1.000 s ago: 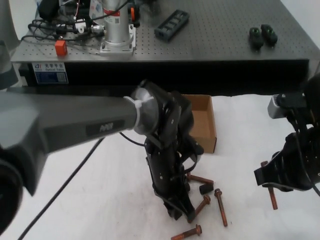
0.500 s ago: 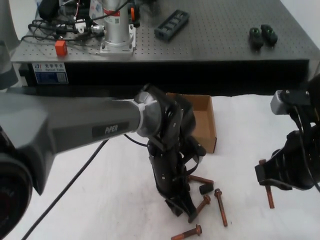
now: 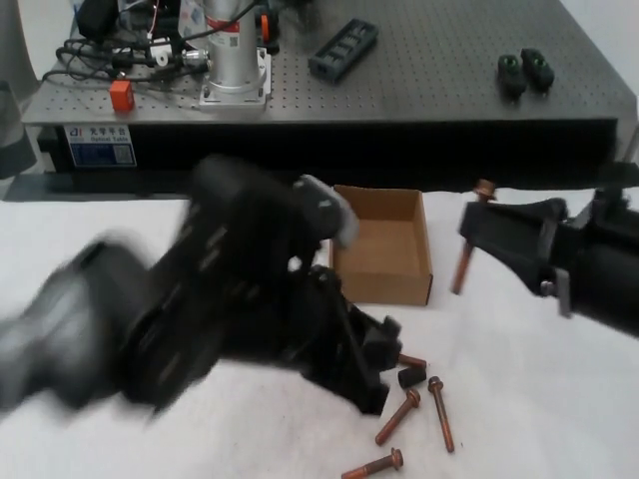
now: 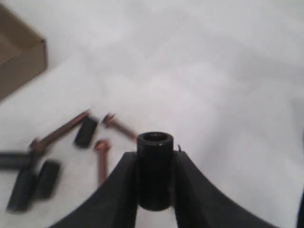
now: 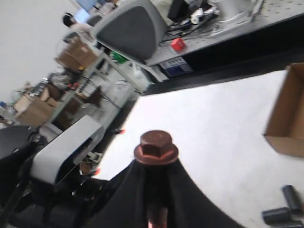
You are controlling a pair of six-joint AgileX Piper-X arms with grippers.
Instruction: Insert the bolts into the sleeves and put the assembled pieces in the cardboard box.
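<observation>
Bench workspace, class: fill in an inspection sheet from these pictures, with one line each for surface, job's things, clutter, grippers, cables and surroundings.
Surface: white cloth over the bench.
Job's things: cardboard box open, no pieces seen inside; loose bolts and a loose sleeve lie on the cloth in front of it.
Clutter: black tray and orange block on the perforated table behind.
Grippers: left gripper grips a sleeve; right gripper grips a bolt.
Cables: a bundle on the perforated table.
Surroundings: shelves with boxes.
</observation>
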